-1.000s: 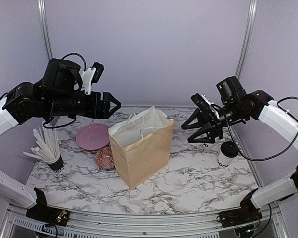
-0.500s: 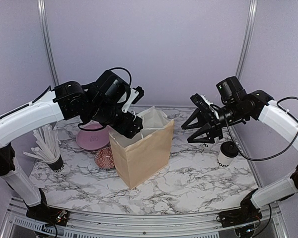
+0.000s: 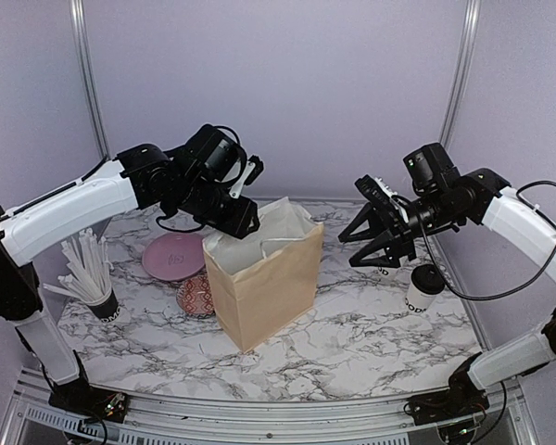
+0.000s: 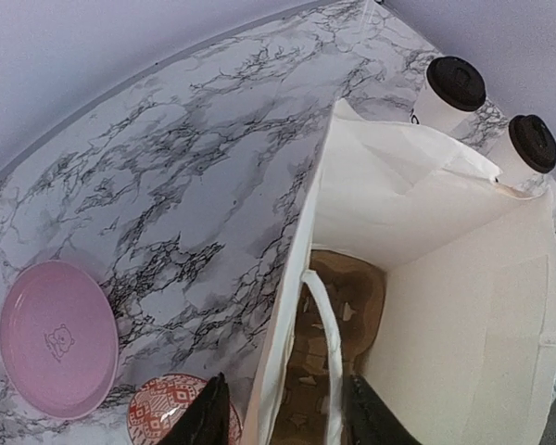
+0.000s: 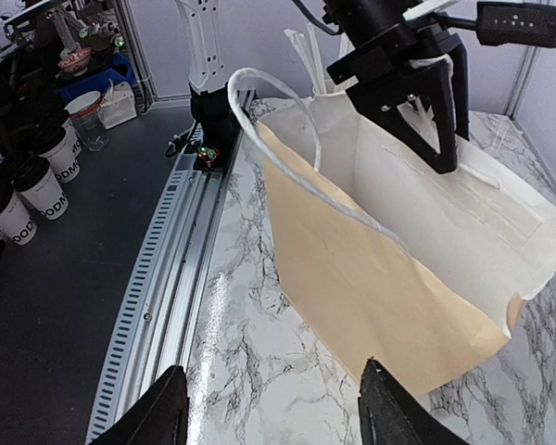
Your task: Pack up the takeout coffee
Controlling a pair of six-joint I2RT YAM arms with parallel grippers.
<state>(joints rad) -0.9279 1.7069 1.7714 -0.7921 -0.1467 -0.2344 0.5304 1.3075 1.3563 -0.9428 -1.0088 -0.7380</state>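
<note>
A dark cup of white straws [image 3: 97,295] stands at the far left of the marble-patterned table [image 3: 371,343]. A round pink plate [image 3: 173,255] and a small red patterned dish [image 3: 195,295] lie just beside the upright brown paper bag [image 3: 273,287]. The left claw [image 3: 244,221] sits partly open at the bag's left rim, one finger outside and one inside. The wall and white handle [image 4: 326,343] pass between them, unpinched. A brown moulded-pulp tray [image 4: 347,306] lies in the bag's bottom. Right of the bag, the right claw [image 3: 348,251] hovers, spread wide and empty. A white paper cup with a round black lid [image 4: 449,93] and a second lidded cup [image 4: 528,148] stand on the table outside the bag, to its right.
</note>
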